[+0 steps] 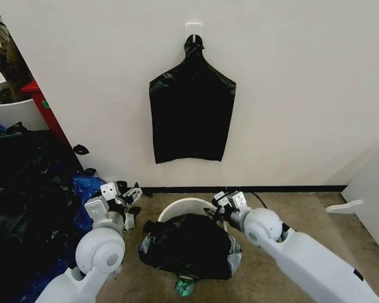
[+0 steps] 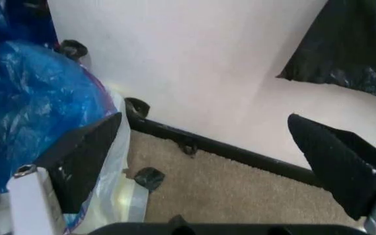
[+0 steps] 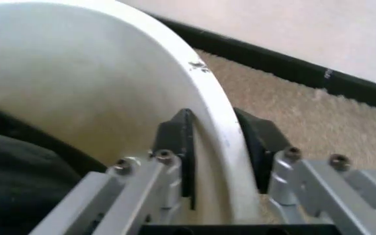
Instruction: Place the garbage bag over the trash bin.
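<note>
Your right gripper [image 3: 215, 147] is closing on the trash bin [image 3: 109, 73]: one black pad sits inside the white wall, the other outside, and the rolled rim runs straight between them. In the head view that gripper [image 1: 218, 212] meets the bin [image 1: 184, 206] on the bin's right side, at the back part of the rim near the wall, with the right arm reaching in low from the bin's right and its elbow joint just behind the gripper.

The garbage bag [image 1: 191, 246] is bunched up, crinkled and glossy, over the front of the bin, spilling down the near side; the back arc of the rim is bare. The gripper is just beside the bag's upper right edge, though you can't tell if they touch.

Your left gripper [image 2: 207, 161] is spread wide with nothing between its pads, just carpet and baseboard beyond. It hangs to the bin's left [image 1: 127, 194], apart from the rim, forearm pointing toward the wall, next to a blue plastic bag [image 2: 37, 103]. A flat black bag [image 1: 191, 113] hangs on the wall above the bin.
</note>
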Robot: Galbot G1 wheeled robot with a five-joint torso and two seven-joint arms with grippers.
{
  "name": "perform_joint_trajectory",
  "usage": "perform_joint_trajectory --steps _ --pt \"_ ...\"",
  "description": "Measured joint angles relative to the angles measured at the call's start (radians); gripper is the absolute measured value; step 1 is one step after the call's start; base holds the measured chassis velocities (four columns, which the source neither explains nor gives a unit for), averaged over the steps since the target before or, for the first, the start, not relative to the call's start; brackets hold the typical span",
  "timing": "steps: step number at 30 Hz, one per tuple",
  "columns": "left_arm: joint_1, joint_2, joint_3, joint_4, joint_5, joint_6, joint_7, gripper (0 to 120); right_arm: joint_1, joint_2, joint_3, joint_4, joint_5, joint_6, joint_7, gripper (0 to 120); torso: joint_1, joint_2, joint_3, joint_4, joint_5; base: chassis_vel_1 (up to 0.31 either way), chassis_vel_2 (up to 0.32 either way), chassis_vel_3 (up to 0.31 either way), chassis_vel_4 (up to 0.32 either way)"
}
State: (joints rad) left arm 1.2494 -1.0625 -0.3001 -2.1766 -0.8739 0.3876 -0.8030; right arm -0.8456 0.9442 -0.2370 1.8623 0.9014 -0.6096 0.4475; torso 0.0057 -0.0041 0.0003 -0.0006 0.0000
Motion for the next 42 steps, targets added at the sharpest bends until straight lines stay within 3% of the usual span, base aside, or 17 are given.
perform_joint_trajectory --steps 5,11,14,17,24,32,39,42 --pt "0.014 0.008 -0.011 -0.004 0.002 -0.001 -0.001 100 -0.085 0.015 0.008 0.077 0.081 0.120 0.179 5 0.000 0.000 0.000 0.0003 0.0002 0.000 0.000 0.000 0.000" --pt "0.035 -0.004 -0.013 -0.012 0.016 -0.003 -0.001 100 -0.186 0.067 0.053 0.132 0.100 0.297 0.367 4 0.000 0.000 0.000 0.0003 0.0000 0.000 0.000 0.000 0.000" --pt "0.039 -0.011 -0.010 -0.023 0.020 -0.003 -0.001 100 -0.246 0.126 0.112 0.143 0.071 0.424 0.436 4 0.000 0.000 0.000 0.0001 0.0000 0.000 0.000 0.000 0.000" --pt "0.043 -0.016 -0.008 -0.031 0.021 -0.003 -0.001 100 -0.299 0.199 0.184 0.154 0.067 0.485 0.500 4 0.000 0.000 0.000 0.0001 0.0000 0.000 0.000 0.000 0.000" --pt "0.053 -0.020 -0.010 -0.049 0.024 -0.002 -0.001 100 -0.350 0.297 0.250 0.099 0.028 0.543 0.511 4 0.000 0.000 0.000 0.0001 -0.0001 0.000 0.000 0.000 0.000" --pt "0.065 -0.015 -0.023 -0.064 0.024 -0.001 0.000 100 -0.380 0.309 0.235 0.099 0.036 0.504 0.513 4 0.000 0.000 0.000 0.0003 0.0003 0.000 0.000 0.000 0.000" --pt "0.069 0.015 -0.030 -0.050 0.001 -0.002 0.019 100 -0.419 0.255 0.223 0.165 0.003 0.442 0.485 28 0.000 0.000 0.000 0.0001 0.0000 0.000 0.000 0.000 0.000" --pt "0.061 0.045 -0.031 -0.032 -0.041 -0.003 0.036 100 -0.448 0.216 0.205 0.220 -0.129 0.451 0.440 41 0.000 0.000 0.000 0.0001 0.0001 0.000 0.000 0.000 0.000"
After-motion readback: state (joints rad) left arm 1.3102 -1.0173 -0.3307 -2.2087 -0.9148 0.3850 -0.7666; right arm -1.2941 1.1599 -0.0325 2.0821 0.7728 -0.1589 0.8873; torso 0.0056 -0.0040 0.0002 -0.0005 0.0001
